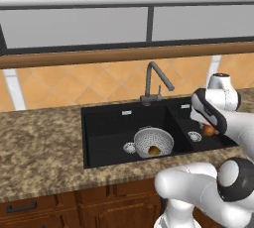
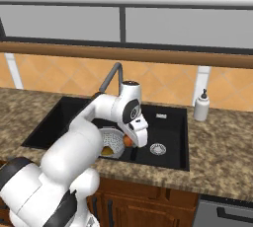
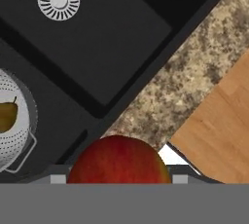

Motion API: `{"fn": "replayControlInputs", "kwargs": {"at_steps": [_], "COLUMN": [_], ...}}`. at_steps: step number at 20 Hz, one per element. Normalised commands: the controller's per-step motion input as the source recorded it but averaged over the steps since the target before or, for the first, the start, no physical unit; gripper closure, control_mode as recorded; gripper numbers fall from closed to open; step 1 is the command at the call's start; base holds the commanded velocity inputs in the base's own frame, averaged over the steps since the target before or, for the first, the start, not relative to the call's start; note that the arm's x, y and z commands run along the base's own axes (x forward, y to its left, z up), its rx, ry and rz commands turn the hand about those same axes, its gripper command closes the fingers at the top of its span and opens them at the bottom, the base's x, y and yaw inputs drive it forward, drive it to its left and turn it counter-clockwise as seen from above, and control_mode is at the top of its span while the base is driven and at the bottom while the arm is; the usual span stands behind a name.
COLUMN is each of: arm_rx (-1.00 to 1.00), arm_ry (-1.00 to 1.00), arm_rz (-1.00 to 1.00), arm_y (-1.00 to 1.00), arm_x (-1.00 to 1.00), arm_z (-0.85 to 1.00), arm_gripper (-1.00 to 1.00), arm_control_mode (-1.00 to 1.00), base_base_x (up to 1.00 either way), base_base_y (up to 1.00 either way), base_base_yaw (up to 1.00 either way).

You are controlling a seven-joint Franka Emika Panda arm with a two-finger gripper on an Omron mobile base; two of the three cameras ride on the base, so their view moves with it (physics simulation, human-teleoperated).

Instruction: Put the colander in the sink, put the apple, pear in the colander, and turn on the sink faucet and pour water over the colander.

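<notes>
Speckled brown granite counter [image 1: 39,142] under a tiled orange backsplash frames my workspace. My gripper [image 3: 116,177] is partly closed around the round red-orange apple [image 3: 118,162], held between the finger tips; I see the fruit beneath the hand in the left base view [image 1: 209,130] and the right base view [image 2: 128,141]. The hand hangs above the black rectangular double-basin sink [image 1: 106,123], over its smaller basin. I note the round grey perforated metal colander [image 1: 154,142] sitting in the larger basin, the yellowish-brown pear [image 1: 155,150] inside it. Behind stands the tall dark grey gooseneck sink faucet [image 1: 155,81]; a white soap dispenser bottle [image 2: 201,106] rests on the counter.
</notes>
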Motion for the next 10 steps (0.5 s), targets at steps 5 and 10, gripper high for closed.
{"fn": "replayControlInputs", "kwargs": {"at_steps": [5,10], "arm_rx": [-0.03,-0.02], "arm_ry": [0.00,0.00], "arm_rz": [0.04,0.03], "arm_y": [1.00,1.00], "arm_x": [0.00,0.03], "arm_z": [0.00,0.00], "arm_gripper": [1.00,1.00], "arm_control_mode": [-1.00,-1.00], "base_base_x": [0.00,0.00], "base_base_y": [0.00,0.00], "base_base_yaw": [0.00,0.00]}}
